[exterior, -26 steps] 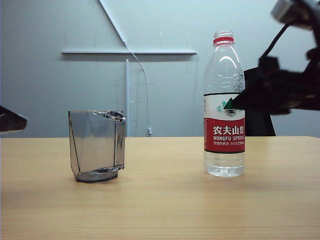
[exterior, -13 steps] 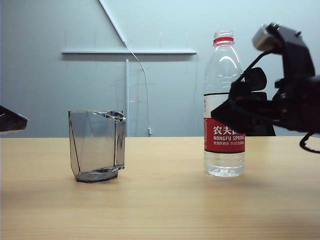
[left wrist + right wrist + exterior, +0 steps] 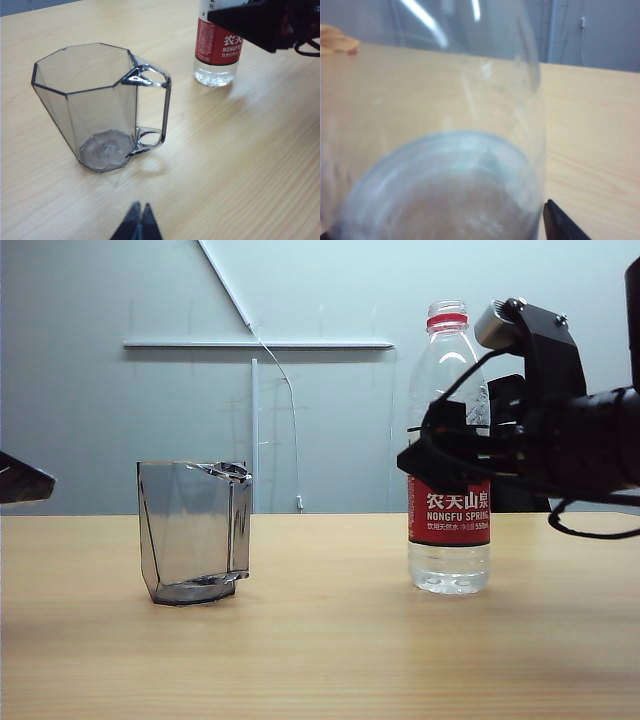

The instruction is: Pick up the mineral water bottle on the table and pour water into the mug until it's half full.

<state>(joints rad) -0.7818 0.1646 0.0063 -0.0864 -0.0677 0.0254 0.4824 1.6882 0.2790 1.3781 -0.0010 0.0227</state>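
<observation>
**Closing in on the bottle's label band**

Reaching from the right of the exterior view, my right gripper (image 3: 420, 455) has its jaws spread wide at the mineral water bottle (image 3: 449, 510), level with the top of its red-and-white label. The bottle stands upright on the table (image 3: 320, 640), well apart from the mug (image 3: 194, 532), which sits empty to the left with its handle turned toward the bottle. My wrist camera is filled by clear plastic, so the bottle is very near, though I cannot tell whether either finger touches it.

To grip well, I judge I should centre the body between both fingers before squeezing, and close gently: thin plastic will buckle, and I see no cap above the red neck ring, so a hard squeeze could spill water (image 3: 449, 575). Holding at the label band should leave the neck free for tipping.

My left gripper (image 3: 138, 222) waits near the mug, fingers pressed together, holding nothing.
</observation>
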